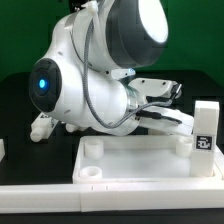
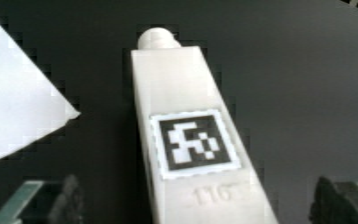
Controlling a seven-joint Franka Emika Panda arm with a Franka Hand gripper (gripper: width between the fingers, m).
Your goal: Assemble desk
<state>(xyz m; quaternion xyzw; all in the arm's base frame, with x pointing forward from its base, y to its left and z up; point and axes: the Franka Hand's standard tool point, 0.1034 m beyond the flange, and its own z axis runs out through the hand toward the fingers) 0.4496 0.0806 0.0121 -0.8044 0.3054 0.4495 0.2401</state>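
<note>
Presently the gripper point(image 2: 194, 200) stands spread wide, though not fully, and holds nothing. Its two dark fingers point(image 2: 39, 203) flank the leg point(image 2: 179, 100), one on each side, with black table showing in both gaps. The leg, a white bar, lies flat on the table. Its square tag point(image 2: 195, 143) faces the wrist camera and its rounded peg end point(image 2: 155, 38) points away from the fingers. A flat white corner point(image 2: 16, 90) lies near the leg without touching it; what it belongs to cannot be told.

In the exterior view the rimmed tabletop point(image 1: 150, 165) fills the lower part of the frame, with a round corner socket point(image 1: 91, 172) at lower left. A second leg point(image 1: 204, 128) stands upright at the right edge. The arm covers the centre of that frame and hides the lying leg.

Step in hand, as judged: grasping the lying leg. The fingers should likely descend evenly astride the bar, centred so that both pads meet its long sides together. Closing off-centre could skew or push it. A hold near the tag would leave the peg end free for a socket. Smooth plastic may slip, so a square, firm closure seems advisable.
</note>
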